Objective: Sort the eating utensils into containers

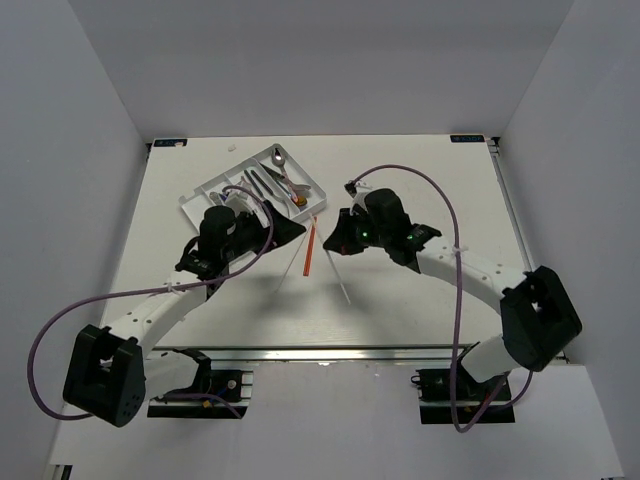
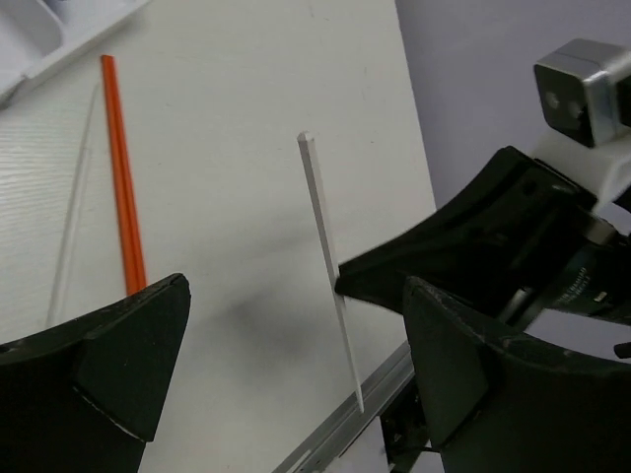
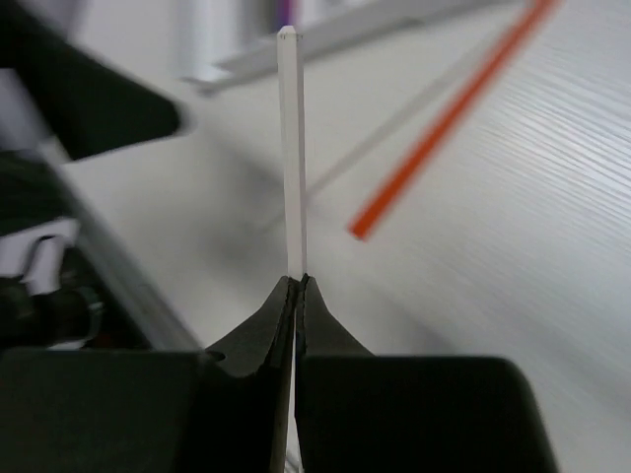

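My right gripper is shut on a white chopstick and holds it slanted above the table; in the right wrist view the jaws pinch the chopstick near its middle. My left gripper is open and empty, just left of it; its view shows the held chopstick between its spread fingers. Two orange-red chopsticks and a pale chopstick lie on the table between the grippers. The white tray at the back holds several spoons, forks and knives.
The table's near edge with a metal rail runs close below both grippers. The right arm's black fingers and its wrist camera are close to my left gripper. The tray's corner shows in the left wrist view.
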You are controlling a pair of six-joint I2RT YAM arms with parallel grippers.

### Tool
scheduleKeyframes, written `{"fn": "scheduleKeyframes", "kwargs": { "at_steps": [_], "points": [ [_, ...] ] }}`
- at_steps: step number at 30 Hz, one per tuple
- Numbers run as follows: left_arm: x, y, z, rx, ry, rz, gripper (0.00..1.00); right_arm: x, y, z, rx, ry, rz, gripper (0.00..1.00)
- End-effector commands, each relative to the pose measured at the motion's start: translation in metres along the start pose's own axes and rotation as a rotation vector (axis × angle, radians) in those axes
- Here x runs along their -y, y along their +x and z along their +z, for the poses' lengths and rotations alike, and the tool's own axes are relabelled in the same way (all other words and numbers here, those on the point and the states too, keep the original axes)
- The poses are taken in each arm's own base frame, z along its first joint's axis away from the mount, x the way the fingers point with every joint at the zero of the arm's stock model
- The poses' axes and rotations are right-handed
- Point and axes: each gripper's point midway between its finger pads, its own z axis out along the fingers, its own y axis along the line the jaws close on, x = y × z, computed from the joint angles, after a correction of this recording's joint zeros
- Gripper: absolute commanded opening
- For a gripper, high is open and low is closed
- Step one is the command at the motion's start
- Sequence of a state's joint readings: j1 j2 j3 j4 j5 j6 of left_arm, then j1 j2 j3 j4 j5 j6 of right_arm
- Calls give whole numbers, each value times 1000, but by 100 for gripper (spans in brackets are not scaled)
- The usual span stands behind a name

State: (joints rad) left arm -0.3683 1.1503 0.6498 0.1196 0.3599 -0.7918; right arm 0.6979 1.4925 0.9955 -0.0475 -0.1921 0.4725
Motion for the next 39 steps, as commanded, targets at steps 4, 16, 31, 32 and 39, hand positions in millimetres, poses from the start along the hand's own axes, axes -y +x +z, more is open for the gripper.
{"fn": "scheduleKeyframes", "kwargs": {
  "at_steps": [4, 16, 31, 32, 39],
  "points": [
    [41, -23, 8, 72, 115, 15, 95, -104, -25, -31, 82, -560, 1, 0],
    [44, -22, 10, 65, 125, 6, 3, -118, -40, -21, 72, -584, 22, 0],
    [-159, -156, -57, 147, -860, -23, 0, 4, -57, -37, 211, -171, 90, 67],
    [-167, -164, -58, 124, -881, -34, 0, 8, -57, -40, 212, -160, 71, 68],
    [-229, -228, -70, 126, -938, -160, 0, 29, -37, -43, 167, -115, 36, 69]
  ]
}}
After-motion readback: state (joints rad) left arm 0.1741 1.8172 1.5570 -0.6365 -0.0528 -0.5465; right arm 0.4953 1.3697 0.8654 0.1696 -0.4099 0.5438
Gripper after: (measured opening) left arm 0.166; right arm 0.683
